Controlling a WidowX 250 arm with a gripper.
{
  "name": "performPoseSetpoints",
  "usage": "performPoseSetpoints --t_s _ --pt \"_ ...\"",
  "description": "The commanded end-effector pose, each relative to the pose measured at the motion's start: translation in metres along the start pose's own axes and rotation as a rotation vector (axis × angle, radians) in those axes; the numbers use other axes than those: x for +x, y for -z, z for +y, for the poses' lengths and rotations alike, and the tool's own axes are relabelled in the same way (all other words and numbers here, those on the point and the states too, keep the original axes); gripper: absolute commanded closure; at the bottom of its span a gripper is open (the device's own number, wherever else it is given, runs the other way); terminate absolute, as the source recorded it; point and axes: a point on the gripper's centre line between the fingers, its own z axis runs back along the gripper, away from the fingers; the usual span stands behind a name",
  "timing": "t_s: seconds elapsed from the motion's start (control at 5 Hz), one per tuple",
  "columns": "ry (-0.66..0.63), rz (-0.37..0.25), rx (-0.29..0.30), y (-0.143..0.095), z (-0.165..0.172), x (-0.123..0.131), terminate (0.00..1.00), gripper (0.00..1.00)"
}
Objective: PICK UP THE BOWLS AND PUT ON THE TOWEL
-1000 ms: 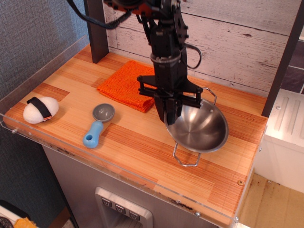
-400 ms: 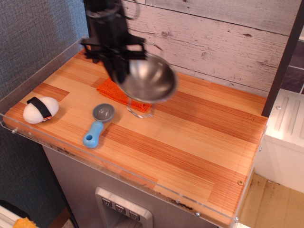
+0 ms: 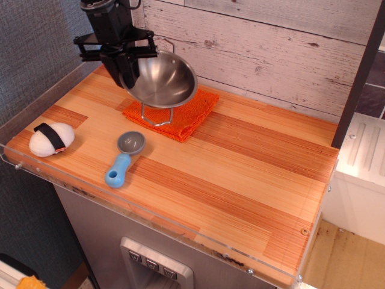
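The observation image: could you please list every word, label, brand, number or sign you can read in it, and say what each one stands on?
None: no readable text shows anywhere in this view.
The steel bowl, orange towel, blue-handled scoop and white toy with a black band carry no visible print.
The grey panel below the counter has small buttons whose markings are too small to read.

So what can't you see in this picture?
- Gripper fingertips: hidden by the bowl rim.
- Whether the bowl touches the towel: cannot tell from this one view.
- Towel's back left part: covered by the bowl.
- Arm above the gripper: cut off by the top edge.
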Motion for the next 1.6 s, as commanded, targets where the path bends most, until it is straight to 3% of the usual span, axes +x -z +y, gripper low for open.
performPoseSetpoints --t_s 0.0,0.4,0.6,1.2,1.4 --pt "0.017 -0.040 0.041 0.005 -0.006 0.017 0.00 1.00" --pt "-0.002 -0.020 0.051 0.024 -0.001 0.020 0.00 1.00" --pt "-0.002 -0.020 0.050 0.022 0.004 0.023 0.00 0.00" --pt "-0.007 -0.044 0.009 0.001 -0.001 0.016 0.00 0.00" --pt "0.032 -0.033 0.015 -0.022 -0.012 0.008 0.00 0.00"
